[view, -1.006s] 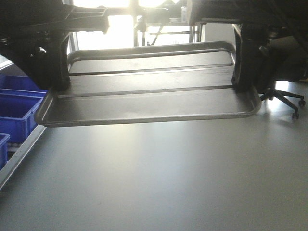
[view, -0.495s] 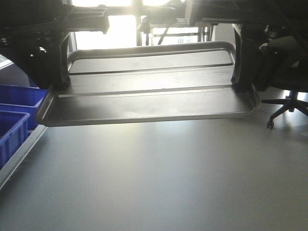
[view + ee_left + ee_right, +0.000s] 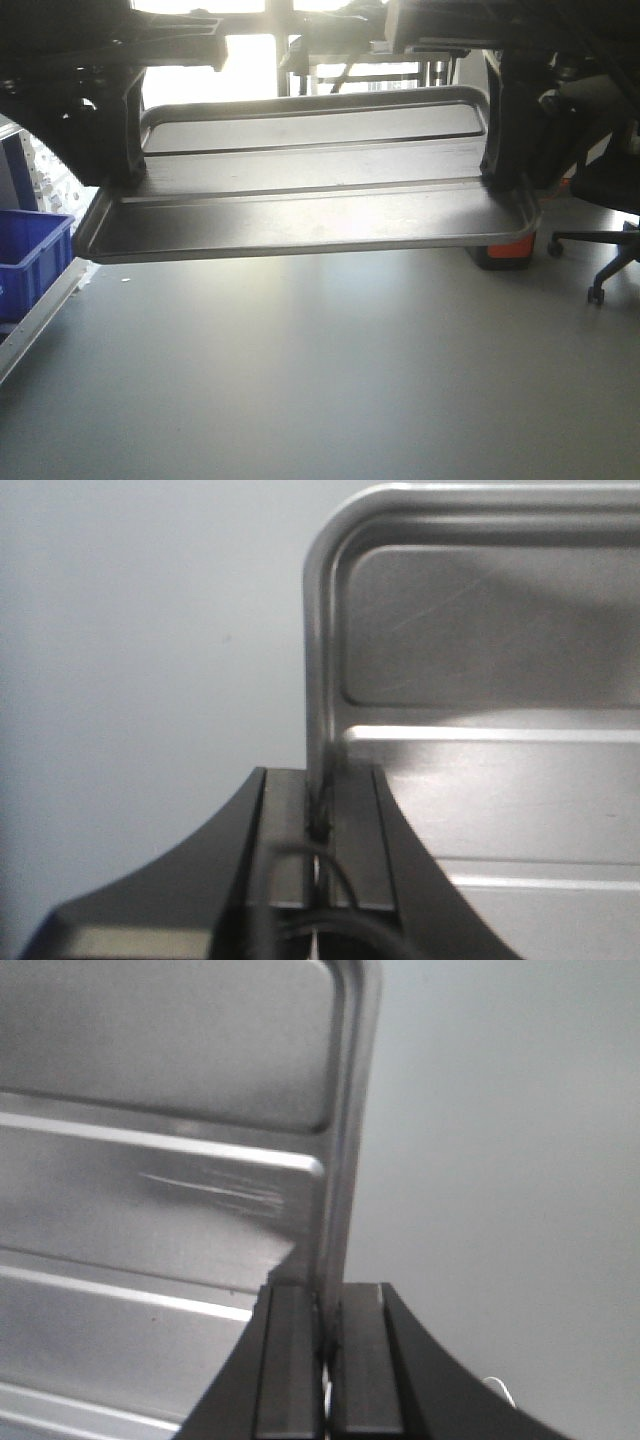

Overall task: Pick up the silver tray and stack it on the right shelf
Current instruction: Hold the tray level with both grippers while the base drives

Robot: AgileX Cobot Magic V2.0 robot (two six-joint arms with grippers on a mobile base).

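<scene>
The silver tray (image 3: 310, 215), shiny with two long ridges, hangs level above the grey floor, held at both short ends. My left gripper (image 3: 118, 182) is shut on its left rim. In the left wrist view the pads of this gripper (image 3: 322, 820) pinch the thin rim of the tray (image 3: 480, 780). My right gripper (image 3: 503, 176) is shut on the right rim, and the right wrist view shows this gripper (image 3: 328, 1310) clamped on the tray (image 3: 150, 1160). A rack with white wheels (image 3: 30, 170) peeks in at the far left. Its front bar is hidden, so I cannot tell which rack it is.
A blue bin (image 3: 30, 260) sits on a low metal-edged shelf (image 3: 40, 315) at the left. A red-orange object (image 3: 505, 252) stands on the floor under the tray's right corner. An office chair (image 3: 605, 225) is at the right. Bright windows and table legs lie behind.
The background has shifted while the tray stayed fixed in my grippers. The blue bins slid left and down, the wheeled rack and the red-orange object came into view, and the chair moved right.
</scene>
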